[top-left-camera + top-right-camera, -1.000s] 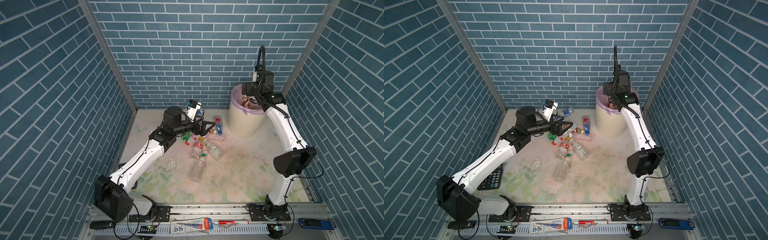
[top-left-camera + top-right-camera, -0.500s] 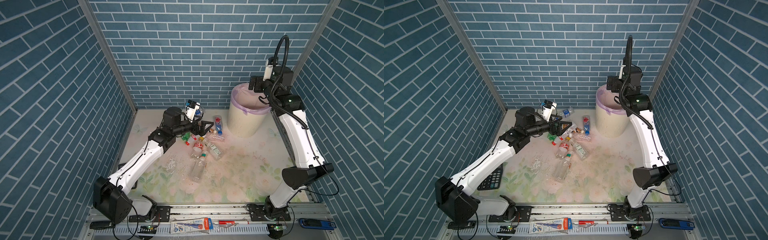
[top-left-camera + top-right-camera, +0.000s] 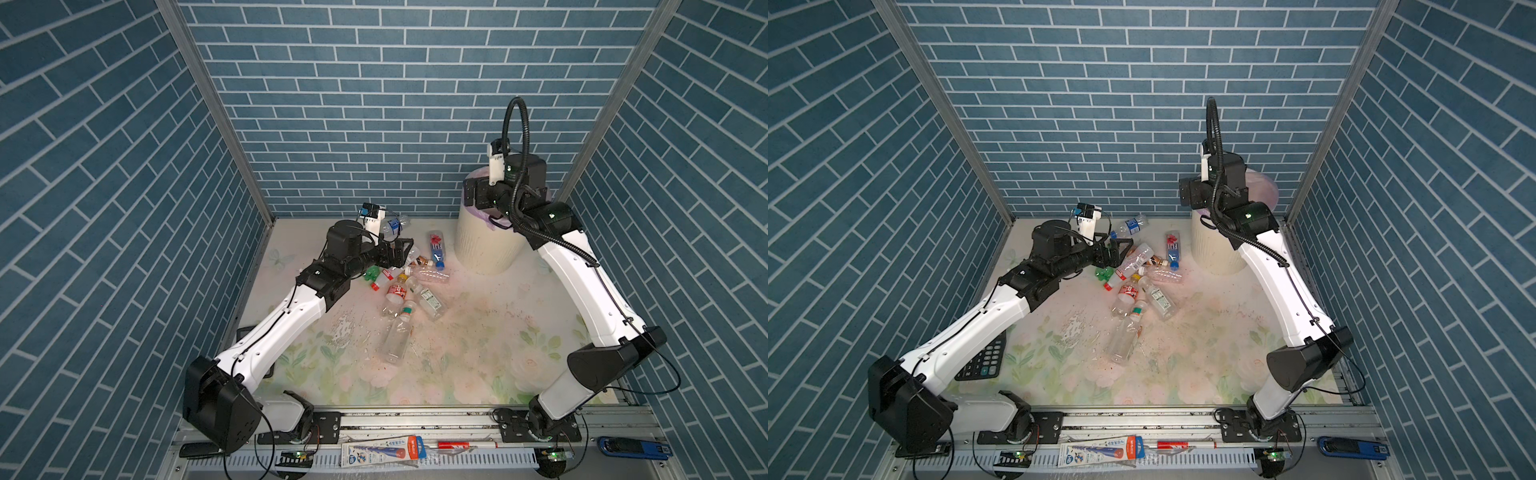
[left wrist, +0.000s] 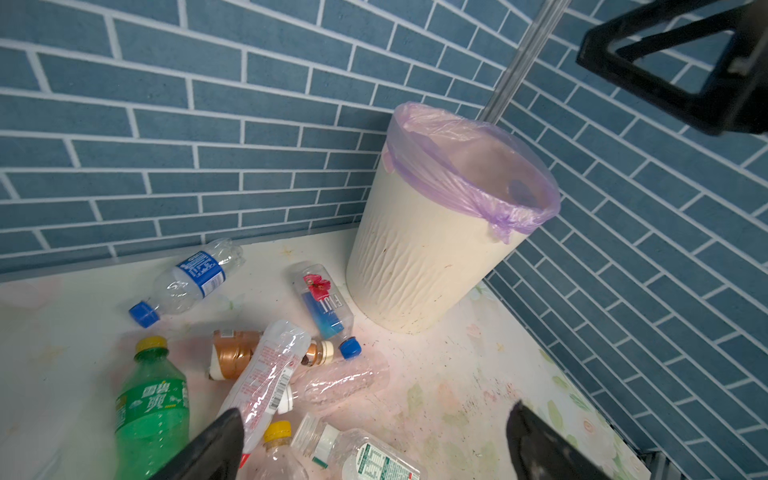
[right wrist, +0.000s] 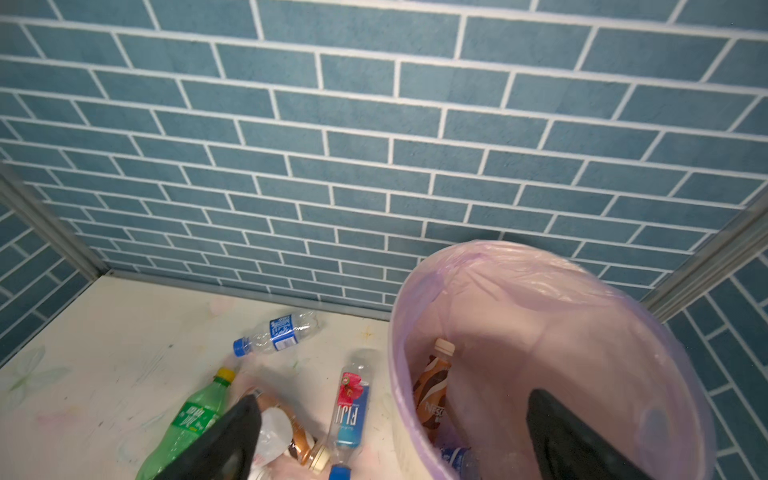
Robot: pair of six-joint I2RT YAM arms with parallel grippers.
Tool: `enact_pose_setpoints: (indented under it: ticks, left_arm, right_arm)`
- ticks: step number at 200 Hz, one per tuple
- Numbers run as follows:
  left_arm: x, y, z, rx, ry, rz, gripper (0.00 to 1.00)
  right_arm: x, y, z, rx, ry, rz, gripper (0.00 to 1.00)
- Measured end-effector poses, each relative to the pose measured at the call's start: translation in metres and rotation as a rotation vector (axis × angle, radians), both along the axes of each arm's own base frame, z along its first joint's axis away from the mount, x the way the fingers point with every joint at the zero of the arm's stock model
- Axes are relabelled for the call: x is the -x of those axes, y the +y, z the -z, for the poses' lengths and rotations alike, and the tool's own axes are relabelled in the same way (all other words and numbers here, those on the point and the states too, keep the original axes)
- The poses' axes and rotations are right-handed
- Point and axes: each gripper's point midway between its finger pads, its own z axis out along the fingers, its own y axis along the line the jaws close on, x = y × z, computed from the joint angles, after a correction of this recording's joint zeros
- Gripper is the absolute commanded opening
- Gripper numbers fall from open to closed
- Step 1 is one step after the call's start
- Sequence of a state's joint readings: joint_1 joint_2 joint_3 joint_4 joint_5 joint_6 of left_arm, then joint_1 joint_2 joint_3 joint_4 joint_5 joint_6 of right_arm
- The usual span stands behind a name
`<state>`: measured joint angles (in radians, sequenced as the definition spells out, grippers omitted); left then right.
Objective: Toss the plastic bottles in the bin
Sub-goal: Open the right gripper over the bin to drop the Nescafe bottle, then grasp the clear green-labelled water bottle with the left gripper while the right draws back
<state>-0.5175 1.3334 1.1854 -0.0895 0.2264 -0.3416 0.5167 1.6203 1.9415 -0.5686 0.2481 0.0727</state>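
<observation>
Plastic bottles (image 3: 395,291) beside the bin (image 3: 484,249)
Clear, green and brown ones are strewn about; the ribbed cream bin is lilac-lined; both jaws are held wide, empty.

A metal rail (image 3: 1142,417) runs along the near edge. Behind its left end, a black calculator (image 3: 982,357) lies on the floral table cover (image 3: 1204,365). In front of the rail sit a blue-and-white packet (image 3: 1100,451) and, just beside it, a red pen (image 3: 1183,445). A blue object (image 3: 1354,448) lies by the rail's right end.

bin (image 4: 415,266): cream, ribbed | liner (image 4: 453,166): lilac | bottle (image 4: 149,409): green | walls (image 4: 249,104): blue brick
</observation>
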Motion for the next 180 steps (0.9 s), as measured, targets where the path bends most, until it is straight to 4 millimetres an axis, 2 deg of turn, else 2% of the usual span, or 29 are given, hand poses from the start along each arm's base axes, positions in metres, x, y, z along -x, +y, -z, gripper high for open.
enact_pose_setpoints:
  ticks: [41,64,83,111,142,180]
  left_arm:
    - [0.005,0.005,0.022,-0.008,0.107,-0.03,0.99]
    - [0.015,0.007,0.046,-0.023,0.192,-0.021,0.99]
    - [0.031,0.011,0.074,-0.046,0.276,-0.012,0.99]
    - [0.066,0.021,0.113,-0.093,0.376,0.0,0.99]
    - [0.099,0.018,0.138,-0.136,0.428,0.042,0.99]
    - [0.127,0.005,0.161,-0.222,0.435,0.083,0.99]
  right_arm:
    - [0.021,0.014,0.042,0.012,0.091,-0.063,0.99]
    - [0.028,0.019,0.061,0.007,0.137,-0.084,0.99]
    - [0.037,0.026,0.078,0.0,0.174,-0.111,0.99]
    - [0.054,0.031,0.103,-0.021,0.235,-0.141,0.99]
    - [0.07,0.03,0.131,-0.046,0.288,-0.15,0.99]
    - [0.089,0.024,0.164,-0.082,0.342,-0.14,0.99]
